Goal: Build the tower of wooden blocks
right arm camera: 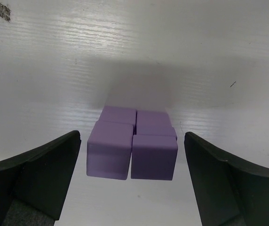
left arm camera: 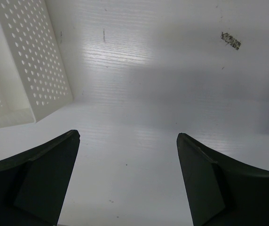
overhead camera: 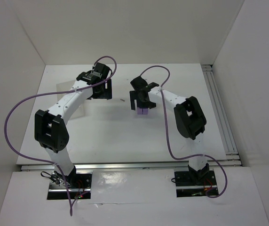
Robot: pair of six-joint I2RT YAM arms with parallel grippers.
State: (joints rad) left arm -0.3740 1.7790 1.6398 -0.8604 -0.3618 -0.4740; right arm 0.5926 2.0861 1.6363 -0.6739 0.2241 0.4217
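You are looking at plain light-purple blocks on a white counter faintly lined with grain. Black fingers flank the blocks. Left of the blocks, a white tray is dotted with rows of small round holes. Purple cables loop over white-and-black arms.

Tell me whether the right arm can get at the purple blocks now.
Probably yes: the right fingers stand open on either side of the purple blocks, and nothing else shows between them.
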